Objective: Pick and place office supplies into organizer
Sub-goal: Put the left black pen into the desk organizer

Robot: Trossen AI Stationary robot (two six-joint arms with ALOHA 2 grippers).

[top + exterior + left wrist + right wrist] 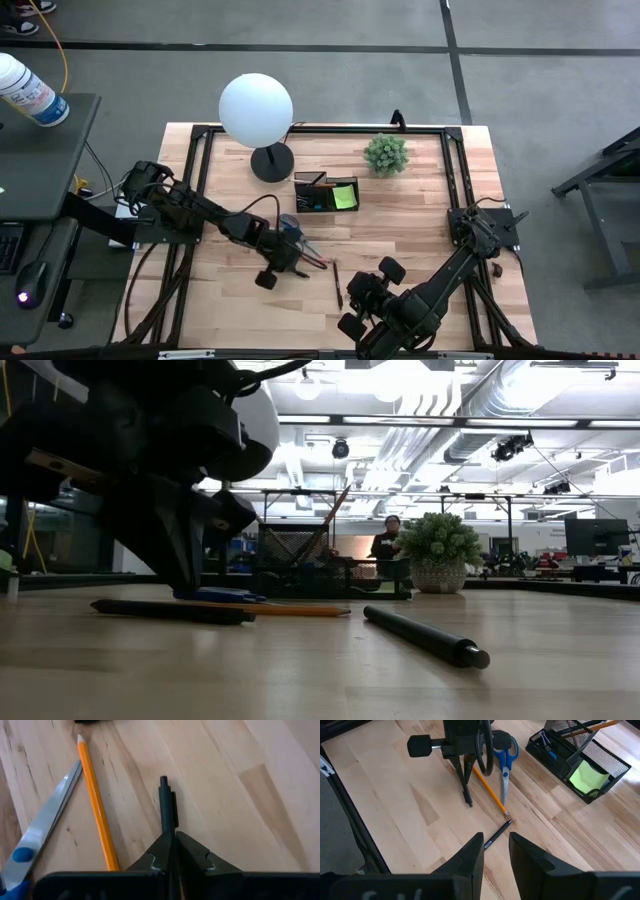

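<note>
While left gripper (172,851) hovers nearly shut over black pen (166,807), pen lies flat on table (240,820); I judge low reach is for lifting it clear of orange pencil (96,802) and blue-handled scissors (35,837) just beside. Left arm reaches from left side, wrist bent steeply down. Second pen (496,836) lies apart, under right gripper (496,851), which hovers with jaws moderately parted, holding nothing. Organizer (326,193) stands near lamp base (271,162), sticky-note pad (344,196) already inside.
</note>
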